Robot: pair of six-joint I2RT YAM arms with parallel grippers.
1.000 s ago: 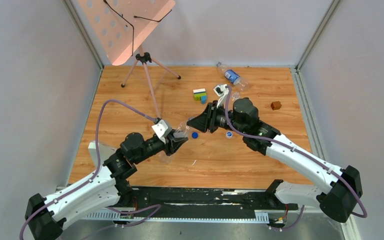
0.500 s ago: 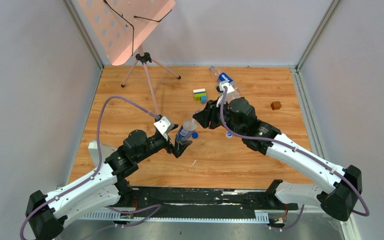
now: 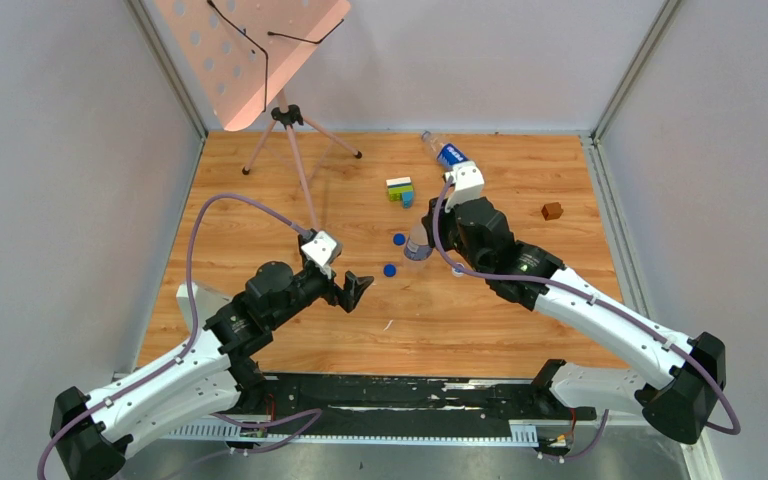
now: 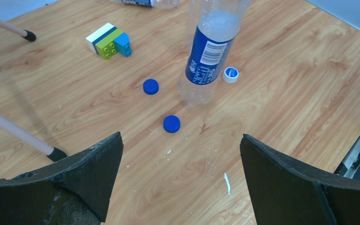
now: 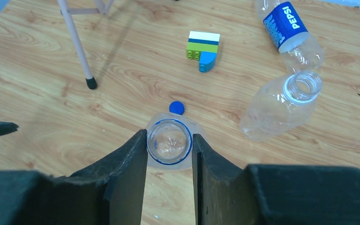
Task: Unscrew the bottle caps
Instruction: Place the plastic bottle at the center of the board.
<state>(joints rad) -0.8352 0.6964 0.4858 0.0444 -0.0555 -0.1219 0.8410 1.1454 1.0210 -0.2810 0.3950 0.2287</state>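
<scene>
Right gripper (image 5: 168, 137) is clamped on the open neck of the upright bottle (image 4: 210, 47), fingers (image 5: 130, 161) tight against both sides of the rim. Its wrist view looks straight down the uncapped mouth. Left gripper (image 4: 182, 137) is spread wide, holding nothing, over bare table (image 4: 281, 117) short of that bottle. Left wrist view adds what the right one can't: blue label, base on the wood, body leaning slightly, whitish cap (image 4: 230, 74) just beside it, far blue cap (image 4: 151, 86) and near blue cap (image 4: 171, 123) loose in front. Right wrist view shows only one blue cap, plus a clear bottle (image 5: 281, 105) standing uncapped just beside the lying Pepsi bottle (image 5: 288, 28), and the toy blocks (image 5: 203, 49). Top view alone shows the brown cube (image 3: 552, 211) well apart and the music stand (image 3: 282, 115).
</scene>
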